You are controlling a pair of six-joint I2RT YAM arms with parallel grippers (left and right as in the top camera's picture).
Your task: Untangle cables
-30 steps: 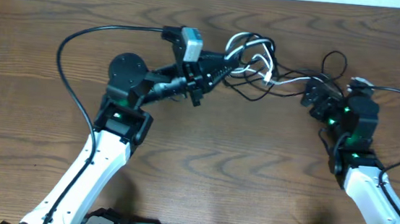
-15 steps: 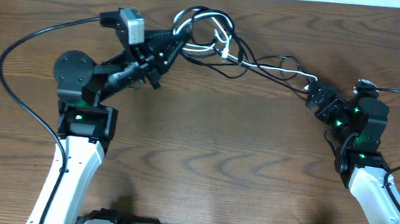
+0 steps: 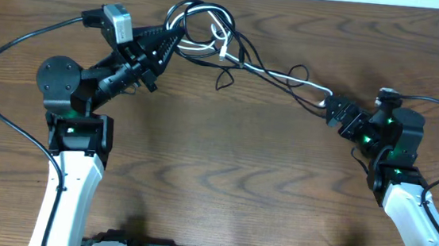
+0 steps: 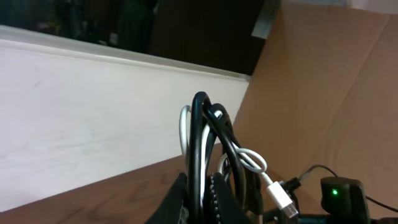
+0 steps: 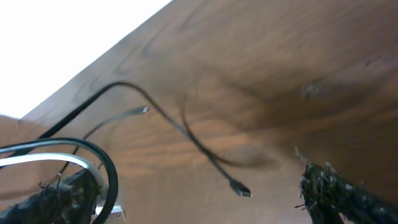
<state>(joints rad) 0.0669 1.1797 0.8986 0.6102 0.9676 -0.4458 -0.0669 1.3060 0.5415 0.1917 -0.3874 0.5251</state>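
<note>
**A:** Start with the big things. How does it lie?

**B:** The wooden table [image 3: 222, 179] fills the overhead view. The left arm [image 3: 71, 182] rises from 7 o'clock and the right arm [image 3: 404, 203] from 5 o'clock.

**A:** And the hands?

**B:** The left gripper [image 3: 171, 37] is up at 11 o'clock, pointing toward 2 o'clock. Its jaws are clamped on the cables [image 4: 199, 143]. In the left wrist view the black loops stand upright out of the closed fingers. The right gripper [image 3: 334, 111] is at 3 o'clock, pointing toward 10 o'clock. Its fingers [image 5: 339, 193] are spread wide, with a black cable's plug end between them and nothing gripped.

**A:** Where exactly are the cables?

**B:** The looped bundle is at 12 o'clock, just beside the tip of the left gripper. From there several strands slant toward 4 o'clock and end near the right gripper. I cannot tell whether they touch it.

**A:** Is the white one there?

**B:** The white cable [image 4: 252, 163] curls inside the black loops, and its plug [image 4: 283, 200] hangs out at 5 o'clock from them. In the right wrist view, a loose black plug end [image 5: 239, 188] hangs above the wood between the open fingers.
</note>
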